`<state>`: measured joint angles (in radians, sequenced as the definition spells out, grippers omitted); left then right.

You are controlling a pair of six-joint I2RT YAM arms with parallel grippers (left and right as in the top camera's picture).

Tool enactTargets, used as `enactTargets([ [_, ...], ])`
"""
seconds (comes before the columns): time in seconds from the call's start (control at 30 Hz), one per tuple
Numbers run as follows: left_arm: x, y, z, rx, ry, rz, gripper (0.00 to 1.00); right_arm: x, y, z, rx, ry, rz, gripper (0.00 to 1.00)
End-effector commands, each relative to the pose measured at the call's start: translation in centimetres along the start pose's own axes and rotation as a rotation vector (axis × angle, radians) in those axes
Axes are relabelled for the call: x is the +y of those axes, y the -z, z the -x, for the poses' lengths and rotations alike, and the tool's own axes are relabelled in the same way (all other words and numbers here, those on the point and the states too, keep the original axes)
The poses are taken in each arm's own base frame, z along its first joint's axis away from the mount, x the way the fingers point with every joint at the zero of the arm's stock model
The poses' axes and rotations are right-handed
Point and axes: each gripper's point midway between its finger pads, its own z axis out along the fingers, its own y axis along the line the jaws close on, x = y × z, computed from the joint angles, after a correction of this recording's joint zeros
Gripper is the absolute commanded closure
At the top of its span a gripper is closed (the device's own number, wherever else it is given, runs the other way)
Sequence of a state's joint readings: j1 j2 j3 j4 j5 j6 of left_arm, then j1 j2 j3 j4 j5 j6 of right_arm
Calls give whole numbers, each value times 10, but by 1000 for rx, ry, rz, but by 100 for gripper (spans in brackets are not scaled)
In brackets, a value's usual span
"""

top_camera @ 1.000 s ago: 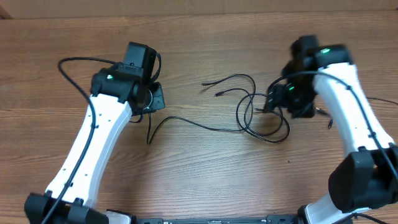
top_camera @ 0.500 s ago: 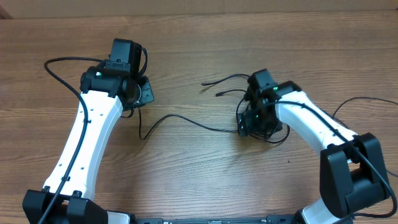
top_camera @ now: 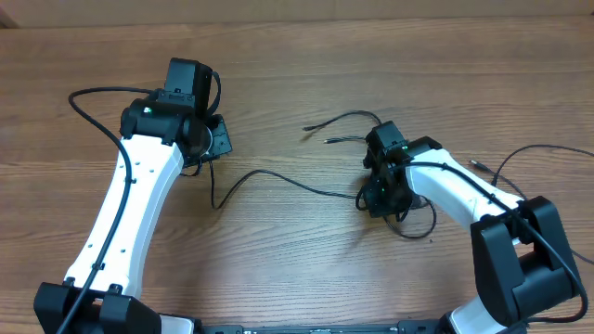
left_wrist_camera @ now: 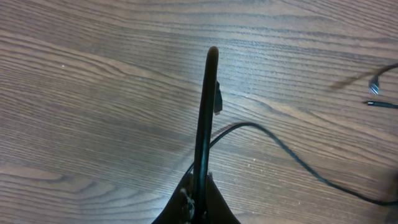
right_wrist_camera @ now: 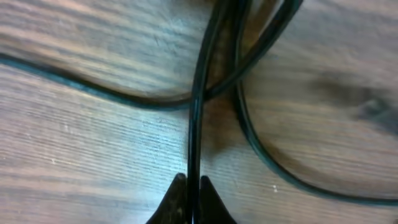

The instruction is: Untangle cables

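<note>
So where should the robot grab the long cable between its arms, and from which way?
Best on the middle of the long cable, coming straight down and pinching across it. There it lies flat and alone on the table. Nearer the tangle the loops overlap, so a pinch would likely catch several.

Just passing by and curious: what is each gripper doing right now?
Left gripper: closed, apparently pinching a thin cable.
Right gripper: closed on a tangled cable.
</note>
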<state>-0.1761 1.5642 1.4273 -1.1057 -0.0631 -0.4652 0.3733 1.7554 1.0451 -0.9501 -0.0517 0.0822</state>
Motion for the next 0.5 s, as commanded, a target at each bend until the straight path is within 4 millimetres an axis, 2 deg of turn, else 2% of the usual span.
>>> enactTargets([
  [0.0,-1,0,-2,11,5,-5,96,-2,44,38,-128,-51,6,96],
  [0.1,0,0,-4,18,4,-1,96,-24,103,70,-266,-164,-56,96],
  [0.23,1,0,-6,25,-27,4,96,-78,208,99,-486,-325,-188,96],
  [0.27,4,0,-6,22,-31,18,96,-101,248,101,-566,-397,-239,96],
  [0.33,12,1,-5,13,-32,62,96,-132,299,98,-673,-482,-295,96],
  [0.4,22,1,-2,-3,-32,119,96,-158,343,90,-770,-558,-322,96],
  [0.47,33,3,1,-20,-28,172,96,-180,377,79,-852,-628,-335,96],
])
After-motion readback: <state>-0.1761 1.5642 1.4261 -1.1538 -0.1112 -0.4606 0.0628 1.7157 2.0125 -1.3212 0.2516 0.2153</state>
